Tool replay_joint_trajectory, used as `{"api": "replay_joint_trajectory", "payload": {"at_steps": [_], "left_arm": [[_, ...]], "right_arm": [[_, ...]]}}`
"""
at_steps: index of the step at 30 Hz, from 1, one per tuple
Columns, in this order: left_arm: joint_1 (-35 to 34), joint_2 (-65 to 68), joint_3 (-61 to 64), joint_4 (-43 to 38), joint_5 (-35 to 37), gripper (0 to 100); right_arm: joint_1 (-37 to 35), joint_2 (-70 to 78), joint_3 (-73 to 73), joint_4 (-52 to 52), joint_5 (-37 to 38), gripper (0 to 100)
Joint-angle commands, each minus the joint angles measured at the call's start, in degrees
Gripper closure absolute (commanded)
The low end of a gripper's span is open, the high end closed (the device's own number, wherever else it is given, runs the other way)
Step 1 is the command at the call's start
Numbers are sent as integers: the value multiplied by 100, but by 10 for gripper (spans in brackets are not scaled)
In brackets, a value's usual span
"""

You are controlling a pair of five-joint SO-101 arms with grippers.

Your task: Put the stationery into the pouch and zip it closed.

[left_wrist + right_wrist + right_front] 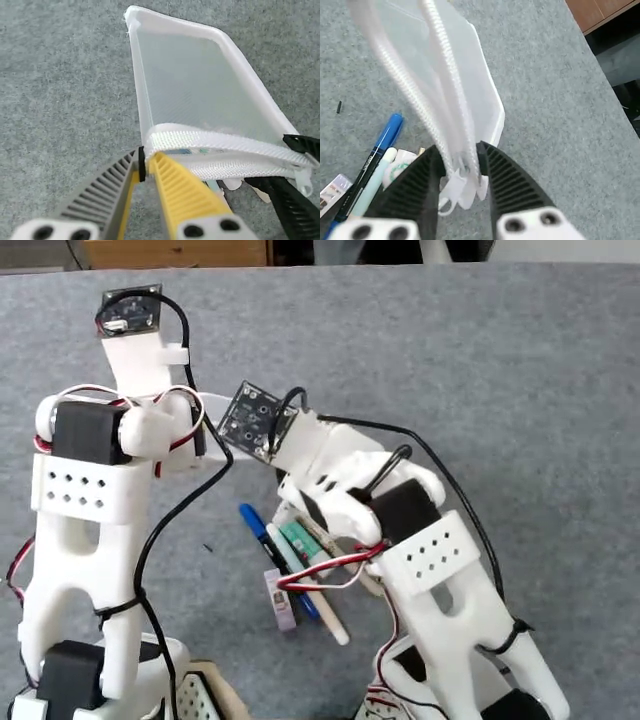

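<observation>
Pouch (190,85): translucent white, white zipper, mouth parted. Its zipper ends are pinched by the left gripper (144,162) and the right gripper (459,157). Stationery lies loose at 6 o'clock from the high view's centre: blue pen (258,530), white marker (325,615) and green-labelled piece (298,538), bunched together with their tips toward 11 o'clock.

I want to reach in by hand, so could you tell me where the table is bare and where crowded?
Bare: the table right of the right arm, and the strip along its far edge. Crowded: the middle, where the left gripper and right gripper hold the pouch, with the stationery nearby.
</observation>
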Motion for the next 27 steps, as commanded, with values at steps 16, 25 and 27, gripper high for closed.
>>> {"api": "replay_joint_trajectory", "payload": {"at_steps": [16, 25, 27], "left_arm": [[-31, 0, -154, 18, 360, 801], [-40, 9, -101, -343, 343, 798], [-31, 9, -101, -448, 334, 798]], "right_arm": [[193, -31, -998, 905, -62, 986], [185, -31, -998, 905, -62, 986], [185, -31, -998, 905, -62, 986]]}}
